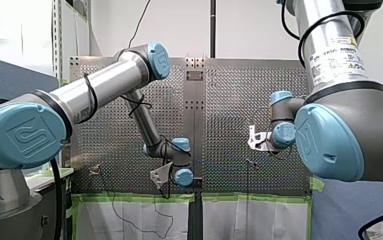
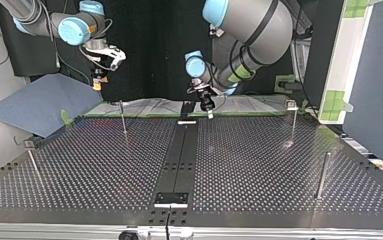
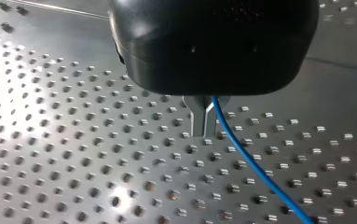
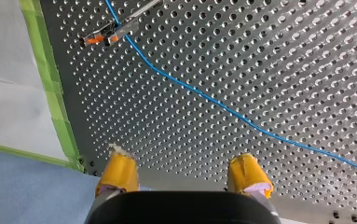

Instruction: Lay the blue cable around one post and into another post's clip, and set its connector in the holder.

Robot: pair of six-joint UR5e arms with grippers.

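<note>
Blue cable [image 3: 255, 170]: pinched between the metal fingers [image 3: 197, 119] of my left gripper [image 3: 203, 130], which are pressed together on it just above the perforated surface [image 3: 73, 154]. From the pinch the cable runs away over the holes in one smooth line.

Right wrist view: the same cable crosses the surface on a long diagonal. At one end it passes a post [image 4: 134, 18] that carries an orange-marked clip [image 4: 97, 38]. The cable crosses the post just beside that clip; I cannot tell whether it is seated in it.

My right gripper [image 4: 183, 173]: yellow pads [image 4: 119, 170] spread wide, nothing between them. It is held well above the surface, near the edge lined with green tape [image 4: 50, 88].

Top view: my left gripper hangs low over the middle of the surface's far edge. My right gripper is raised at the view's left, beyond a blue cloth [image 2: 39, 107]. Thin upright posts [image 2: 323, 175] stand well apart on the surface. The cable is too thin to trace in this view, and I cannot make out its connector.
</note>
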